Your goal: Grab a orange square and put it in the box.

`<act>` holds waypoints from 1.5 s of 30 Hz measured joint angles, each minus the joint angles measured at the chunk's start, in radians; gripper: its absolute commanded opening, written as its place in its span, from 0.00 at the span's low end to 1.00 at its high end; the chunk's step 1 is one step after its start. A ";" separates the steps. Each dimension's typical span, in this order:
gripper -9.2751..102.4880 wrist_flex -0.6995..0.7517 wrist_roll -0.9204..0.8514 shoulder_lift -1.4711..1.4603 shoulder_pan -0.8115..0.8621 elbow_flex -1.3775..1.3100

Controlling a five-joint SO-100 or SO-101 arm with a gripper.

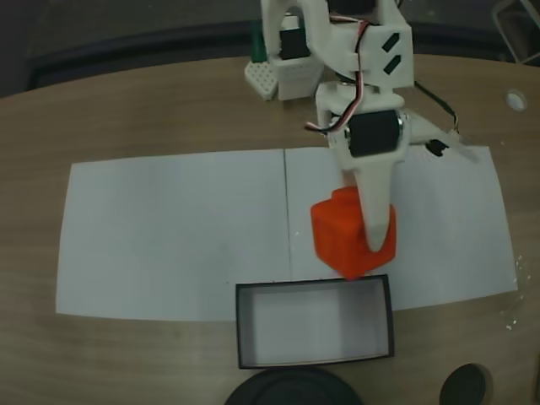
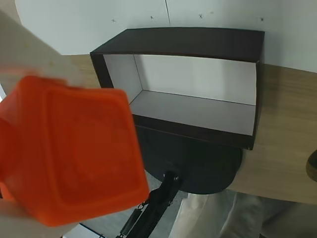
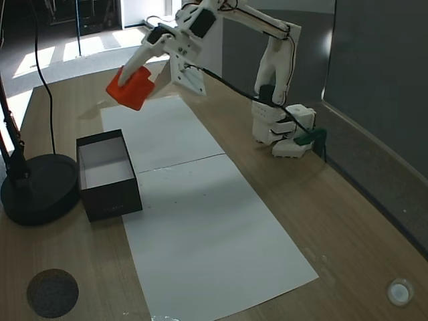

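Holding orange square in the air near the box

Gripper [image 1: 371,240] is clamped on the orange square [image 1: 342,236], one white finger [image 1: 375,207] running down across the cube's face in a fixed view. In a fixed view from the side the gripper [image 3: 127,77] has the orange square [image 3: 132,88] lifted clear of the table [image 3: 348,221], up over the far end of the white paper [image 3: 200,221], with the box [image 3: 107,175] lower down and nearer the camera. Seen from above, the cube sits just past the box [image 1: 314,325] rim, toward its right end, over the paper [image 1: 169,245]. Wrist view: orange square [image 2: 69,153] large and blurry at lower left, a raised square border on its face, a pale finger [image 2: 34,52] behind it. Box [image 2: 198,89] stands open with dark walls, pale floor, nothing inside. Round black base [image 3: 37,187] touches or nearly touches the box's side; a thin black pole rises from it. Small dark disc [image 3: 52,292] lies on the table, well apart from the box.
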 measured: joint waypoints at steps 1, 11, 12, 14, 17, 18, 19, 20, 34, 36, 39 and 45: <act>0.17 -0.003 0.000 -0.048 0.000 -0.029; 0.17 -0.006 0.041 -0.485 0.052 -0.276; 0.19 -0.006 0.043 -0.514 0.049 -0.288; 0.27 -0.006 0.048 -0.560 0.046 -0.310; 0.42 0.014 0.049 -0.601 0.054 -0.328; 0.44 0.021 0.048 -0.606 0.057 -0.330; 0.44 0.026 0.048 -0.607 0.058 -0.330; 0.43 0.029 0.048 -0.607 0.058 -0.331; 0.13 0.354 0.095 -0.337 0.037 -0.505; 0.11 0.408 0.098 -0.227 0.038 -0.512; 0.08 0.439 0.098 -0.074 0.012 -0.512; 0.08 0.439 0.097 0.324 0.006 -0.288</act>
